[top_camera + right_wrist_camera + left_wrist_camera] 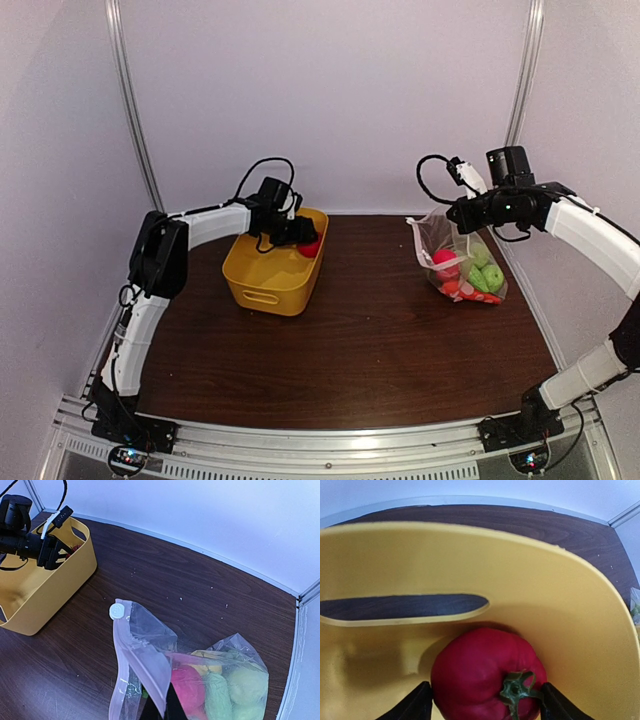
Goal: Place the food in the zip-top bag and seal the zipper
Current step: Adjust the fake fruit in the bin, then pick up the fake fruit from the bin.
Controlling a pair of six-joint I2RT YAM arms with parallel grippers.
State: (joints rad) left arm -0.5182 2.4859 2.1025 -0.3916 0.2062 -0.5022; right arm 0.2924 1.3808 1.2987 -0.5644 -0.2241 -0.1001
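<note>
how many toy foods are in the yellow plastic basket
1: a red plastic toy tomato in the far right corner of the yellow plastic basket, held by the left gripper. Its arm covers some of the floor, so more may be hidden.

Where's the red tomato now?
Left wrist view: the red tomato lies in the far-right corner of the yellow basket, left side of the table, held by the left gripper.

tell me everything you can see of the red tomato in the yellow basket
The red tomato is glossy, smooth plastic, round and slightly lobed, with a moulded green stem and calyx facing the wrist camera. It sits inside the yellow basket, near its wall below the handle slot. The left gripper has a dark finger against each side of it.
</note>
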